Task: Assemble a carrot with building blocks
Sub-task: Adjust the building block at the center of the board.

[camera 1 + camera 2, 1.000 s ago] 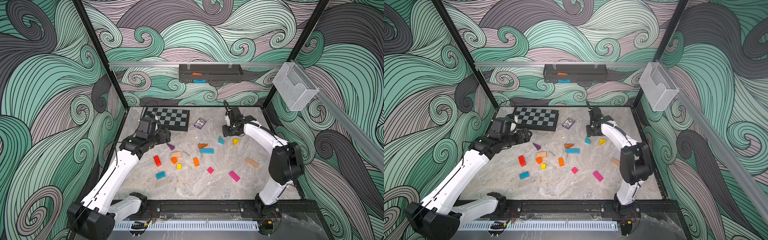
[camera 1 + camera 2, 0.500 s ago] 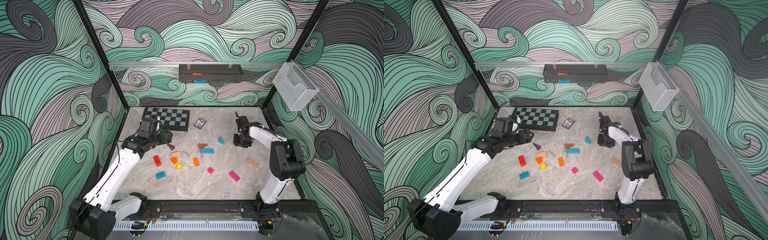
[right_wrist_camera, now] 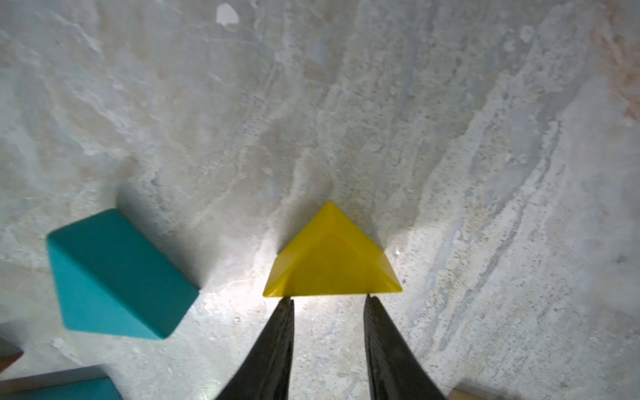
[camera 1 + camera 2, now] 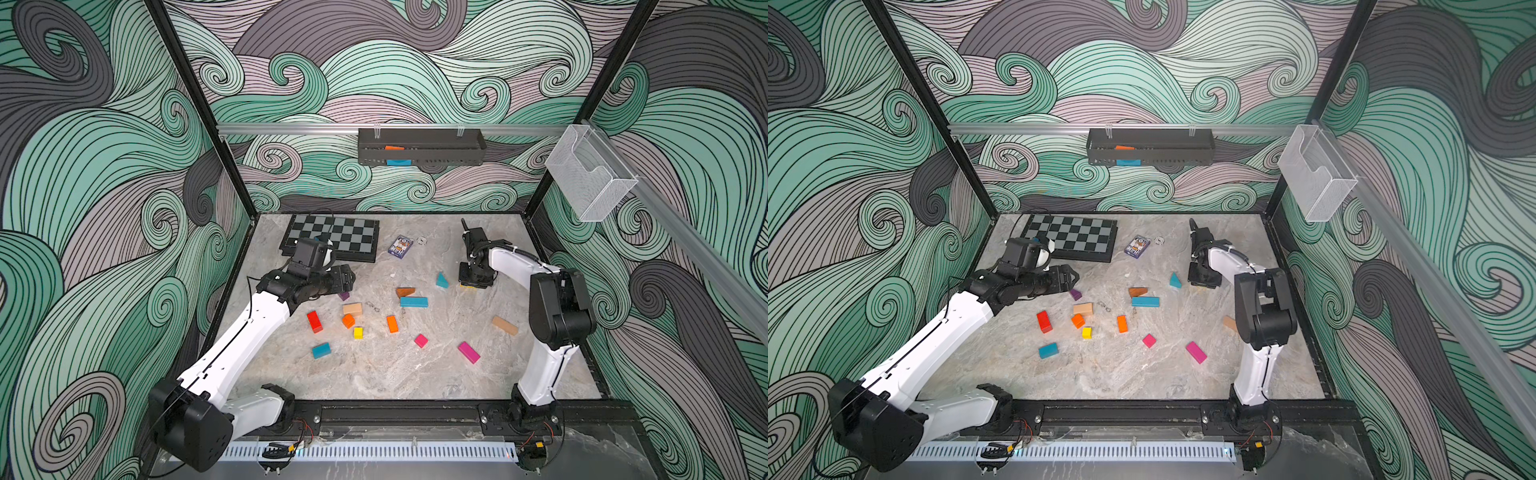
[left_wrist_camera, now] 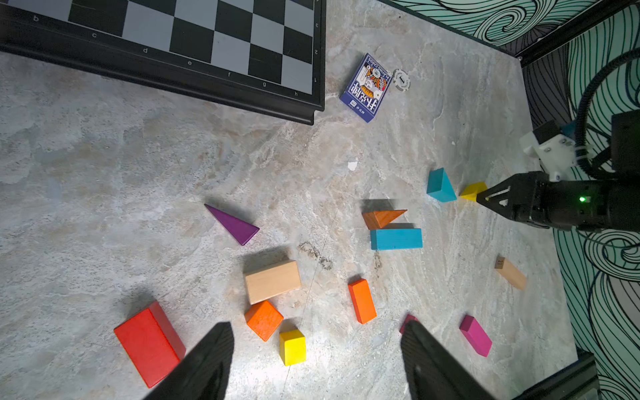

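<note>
Bright, even overhead light in both top views; short soft shadows. Right wrist view: glare patch on counter [image 3: 242, 287], teal wedge [image 3: 114, 273] slightly blurred, margins soft.

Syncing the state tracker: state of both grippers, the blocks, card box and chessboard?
left gripper: open, empty.
right gripper: slightly open, tips at the yellow wedge, nothing between them.
other blocks: scattered on the table, none stacked.
card box: closed, lying flat.
chessboard: lying flat, squares up.
</note>
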You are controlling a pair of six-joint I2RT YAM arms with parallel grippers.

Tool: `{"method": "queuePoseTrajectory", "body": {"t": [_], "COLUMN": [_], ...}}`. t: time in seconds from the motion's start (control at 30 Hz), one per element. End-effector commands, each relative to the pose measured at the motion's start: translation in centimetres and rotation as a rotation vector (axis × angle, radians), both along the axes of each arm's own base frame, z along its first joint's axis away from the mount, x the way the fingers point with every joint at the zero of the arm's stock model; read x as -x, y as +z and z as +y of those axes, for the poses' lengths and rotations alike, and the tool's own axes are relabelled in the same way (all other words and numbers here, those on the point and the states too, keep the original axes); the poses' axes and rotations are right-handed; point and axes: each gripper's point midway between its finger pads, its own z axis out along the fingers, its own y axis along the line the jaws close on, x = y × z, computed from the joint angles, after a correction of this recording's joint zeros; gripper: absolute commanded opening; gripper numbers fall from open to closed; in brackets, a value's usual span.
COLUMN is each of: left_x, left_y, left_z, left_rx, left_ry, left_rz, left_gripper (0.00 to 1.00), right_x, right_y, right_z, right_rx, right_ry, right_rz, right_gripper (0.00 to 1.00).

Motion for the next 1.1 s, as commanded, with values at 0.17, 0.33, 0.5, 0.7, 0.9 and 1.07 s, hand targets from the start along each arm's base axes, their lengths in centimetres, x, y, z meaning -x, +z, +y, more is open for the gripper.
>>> {"method": "queuePoseTrajectory", "body": {"t": [0.17, 0.33, 0.5, 0.7, 0.9, 1.07], "left_x": [-0.6, -0.7, -0.9, -0.8, -0.6, -0.5], "left_y": [0.2, 0.3, 0.4, 0.5, 0.6, 0.6], "left_z": [-0.8, -1.1, -1.3, -1.6, -1.7, -1.7], "left_rx": [0.002, -0.001, 0.001, 0.004, -0.001, -0.004], "left_ry": [-0.035, -0.046, -0.051, -0.069, -0.081, -0.088], "left_rz": [-0.018, -0.021, -0.025, -0.027, -0.024, -0.020], "left_gripper": [0.78, 0.79, 0.79, 0.80, 0.80, 0.80], "right_x": [-1.7, -1.9, -2.6, -3.5, -3.1, -2.0], "right_y": [-0.6, 2.3, 5.0, 4.1, 2.0, -0.3], "right_z": [2.2, 3.5, 1.2, -3.8, -6.7, -6.0], "right_rx": [-0.037, -0.090, -0.033, 0.066, 0.100, 0.058], "right_ry": [0.017, 0.029, -0.022, -0.120, -0.169, -0.160], "right_rz": [-0.020, -0.078, -0.147, -0.129, -0.075, -0.006], "right_gripper": [0.38, 0.39, 0.43, 0.42, 0.41, 0.41]}}
